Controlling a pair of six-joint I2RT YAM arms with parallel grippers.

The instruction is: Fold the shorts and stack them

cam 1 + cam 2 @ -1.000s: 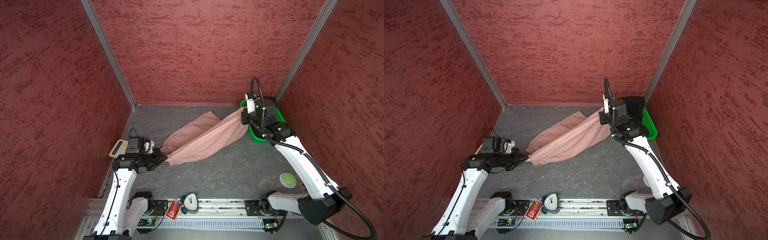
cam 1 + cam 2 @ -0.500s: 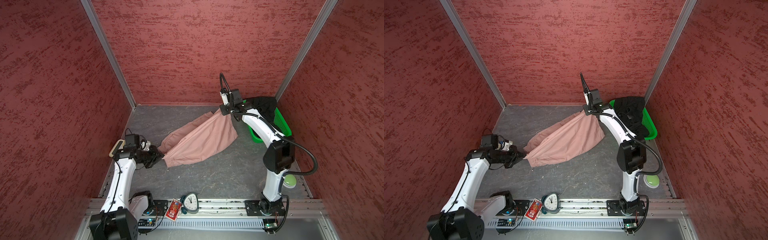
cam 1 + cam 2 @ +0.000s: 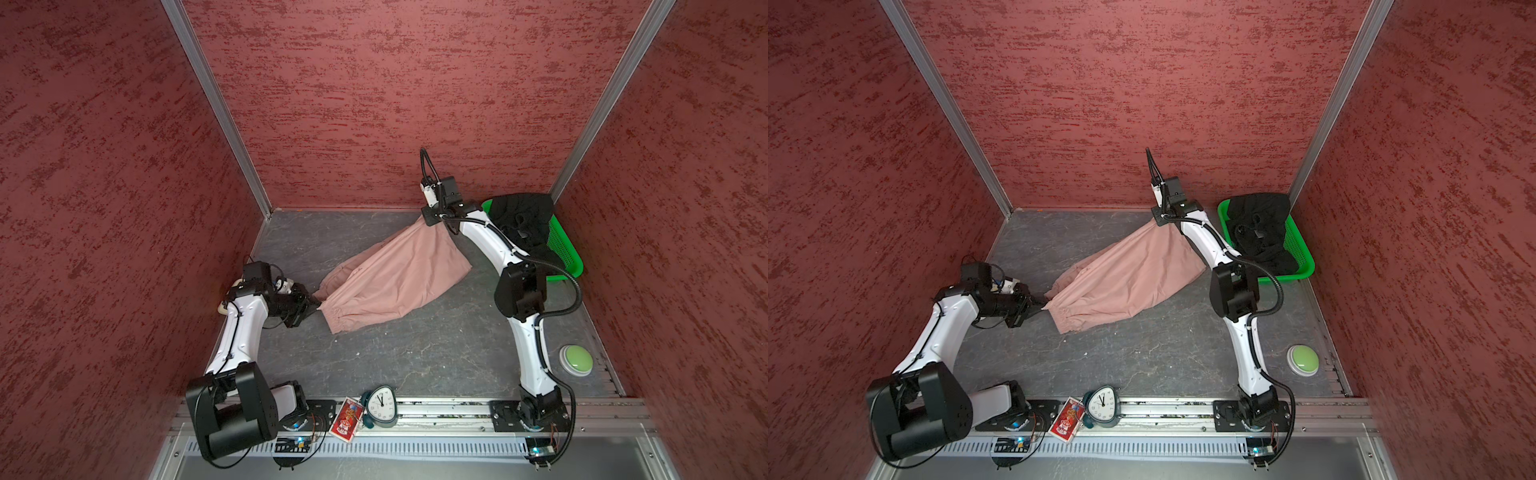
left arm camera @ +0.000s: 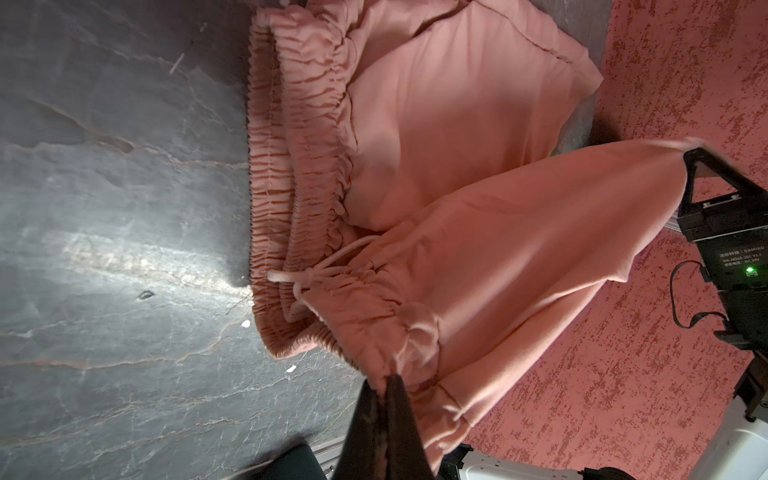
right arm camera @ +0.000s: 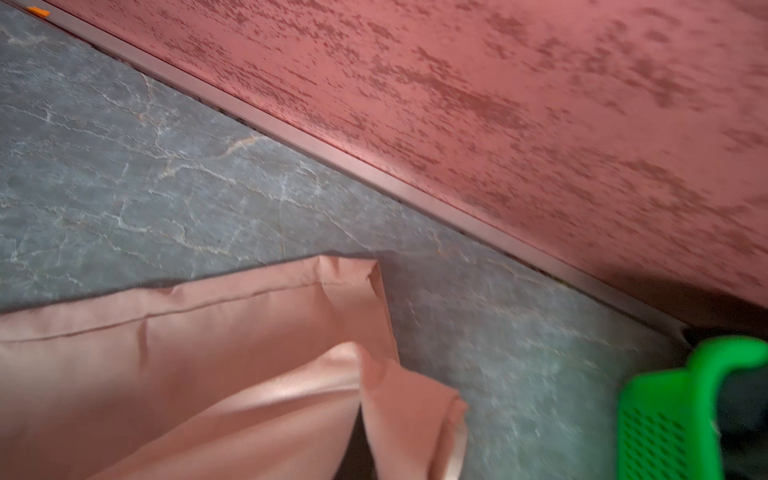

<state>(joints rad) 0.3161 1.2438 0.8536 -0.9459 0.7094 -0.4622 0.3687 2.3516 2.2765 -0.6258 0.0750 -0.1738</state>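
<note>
In both top views the pink shorts (image 3: 395, 282) stretch across the table (image 3: 415, 357), away from the green basket (image 3: 567, 253), strung between two claws. The right claw (image 3: 430, 222), just beside the basket, is pinched together on a leg hem and holds it lifted. The left claw (image 3: 318, 306), well apart from the basket, is clamped on the end of the waistband. The black shorts (image 3: 523, 220) lie heaped in the basket, spilling over its rim.

From the left wrist, the dark fingers (image 4: 374, 415) nip a bunched corner of the waistband (image 4: 299, 166). The elastic is tightly ruched, a pale drawstring (image 4: 309, 276) is knotted, and one leg lies flat on the table.

From the right wrist, the claw itself is partly in sight between the pink folds. A stitched pink hem hangs near the basket.
</note>
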